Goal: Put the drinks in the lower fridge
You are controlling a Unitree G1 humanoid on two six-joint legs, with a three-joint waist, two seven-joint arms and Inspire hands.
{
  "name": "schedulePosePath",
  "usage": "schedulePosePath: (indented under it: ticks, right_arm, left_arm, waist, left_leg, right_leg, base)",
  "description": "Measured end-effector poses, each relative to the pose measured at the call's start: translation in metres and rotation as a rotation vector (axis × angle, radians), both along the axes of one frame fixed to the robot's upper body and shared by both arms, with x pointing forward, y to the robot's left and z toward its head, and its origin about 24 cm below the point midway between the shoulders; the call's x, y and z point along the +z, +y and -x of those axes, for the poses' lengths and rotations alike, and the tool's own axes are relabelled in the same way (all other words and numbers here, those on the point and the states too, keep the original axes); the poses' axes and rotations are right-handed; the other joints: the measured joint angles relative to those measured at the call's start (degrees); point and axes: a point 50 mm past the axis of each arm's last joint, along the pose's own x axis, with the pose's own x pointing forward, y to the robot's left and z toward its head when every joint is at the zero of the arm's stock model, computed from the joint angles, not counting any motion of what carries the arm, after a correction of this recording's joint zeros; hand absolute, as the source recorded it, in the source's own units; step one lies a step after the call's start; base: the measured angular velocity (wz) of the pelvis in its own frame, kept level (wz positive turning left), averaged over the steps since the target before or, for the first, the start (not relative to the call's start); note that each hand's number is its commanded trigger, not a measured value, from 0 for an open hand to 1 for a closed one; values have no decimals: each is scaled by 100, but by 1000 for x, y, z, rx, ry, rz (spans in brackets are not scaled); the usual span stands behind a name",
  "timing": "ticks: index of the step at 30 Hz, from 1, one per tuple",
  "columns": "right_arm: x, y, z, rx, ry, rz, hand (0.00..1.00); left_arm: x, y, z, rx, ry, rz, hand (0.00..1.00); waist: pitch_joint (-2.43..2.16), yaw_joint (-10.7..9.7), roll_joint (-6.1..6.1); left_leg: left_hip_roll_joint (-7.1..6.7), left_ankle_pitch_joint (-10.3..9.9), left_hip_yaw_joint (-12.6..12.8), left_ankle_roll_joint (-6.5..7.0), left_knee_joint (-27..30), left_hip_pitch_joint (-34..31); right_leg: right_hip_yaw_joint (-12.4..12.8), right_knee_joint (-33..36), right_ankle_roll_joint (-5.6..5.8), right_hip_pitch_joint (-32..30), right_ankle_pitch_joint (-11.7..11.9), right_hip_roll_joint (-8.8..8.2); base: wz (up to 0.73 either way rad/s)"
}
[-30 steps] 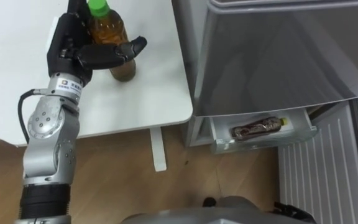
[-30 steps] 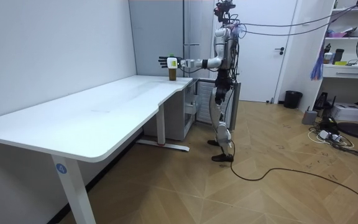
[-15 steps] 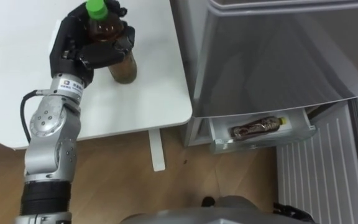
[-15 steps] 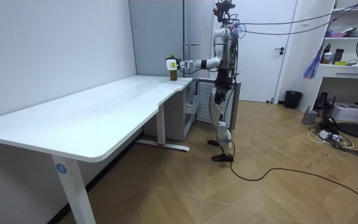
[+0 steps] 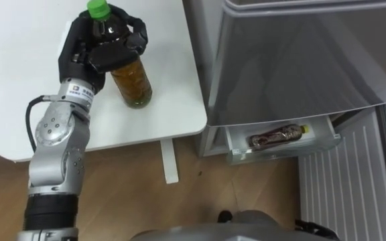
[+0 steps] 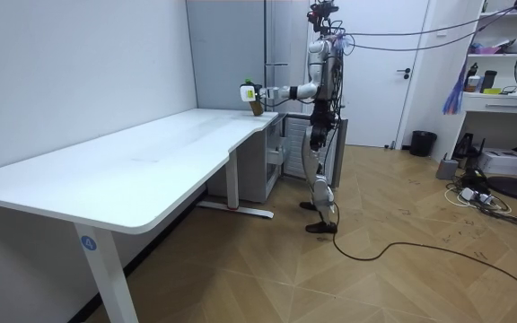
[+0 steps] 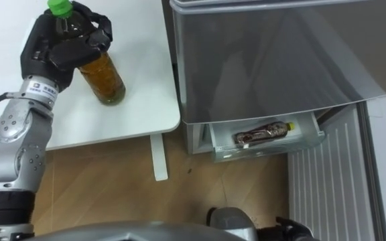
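Your left robot hand [image 5: 91,52] grips the green-capped tea bottle [image 5: 133,82], tilted over the bench [image 5: 19,100]; second bottle [image 5: 280,137] lies in the fridge drawer [image 5: 283,152].

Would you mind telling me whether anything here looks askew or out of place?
The green-capped bottle tilts in the left hand, held near its neck. A second bottle lies on its side in the open fridge drawer. Nothing looks spilled.

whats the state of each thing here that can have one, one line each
green-capped tea bottle: capped, tilted, gripped near its top
left hand: shut on the green-capped tea bottle
lower fridge drawer: pulled open
brown bottle: capped, lying on its side in the lower fridge drawer
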Motion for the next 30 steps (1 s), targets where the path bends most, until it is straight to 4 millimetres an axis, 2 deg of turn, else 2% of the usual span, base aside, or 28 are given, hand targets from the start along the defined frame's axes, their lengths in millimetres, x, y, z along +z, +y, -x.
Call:
schedulePosePath:
  ticks: [8, 14, 21, 30]
  right_arm:
    - [0, 0, -4, -14, -10, -10, 0]
    - [0, 0, -4, -15, -8, -5, 0]
    - [0, 0, -5, -2, -5, 5, 0]
    - [0, 3, -3, 3, 1, 0, 0]
  left_arm:
    - [2, -3, 0, -20, 11, -1, 100]
    - [17, -9, 1, -79, -47, -8, 100]
    - [31, -20, 4, -174, -110, -12, 100]
    - [44, -35, 14, -309, -174, 185, 100]
  waist:
    - [0, 26, 12]
    - [-5, 38, 15]
    - [-18, 190, 9]
    - [-49, 262, -44]
  left_leg:
    - [4, 0, 29, 0, 29, -26]
    - [5, 0, 43, 0, 26, -24]
    - [17, 0, 20, 0, 56, -45]
    - [14, 2, -99, -1, 116, -118]
  right_leg:
    - [-8, -3, -14, -16, 9, -2]
    - [-6, -3, -14, -16, 9, -2]
    - [-44, -6, -15, -2, 9, -2]
    - [-127, -9, -19, -3, 10, -26]
  base:
    - [0]
    - [0]
    - [2]
    - [5]
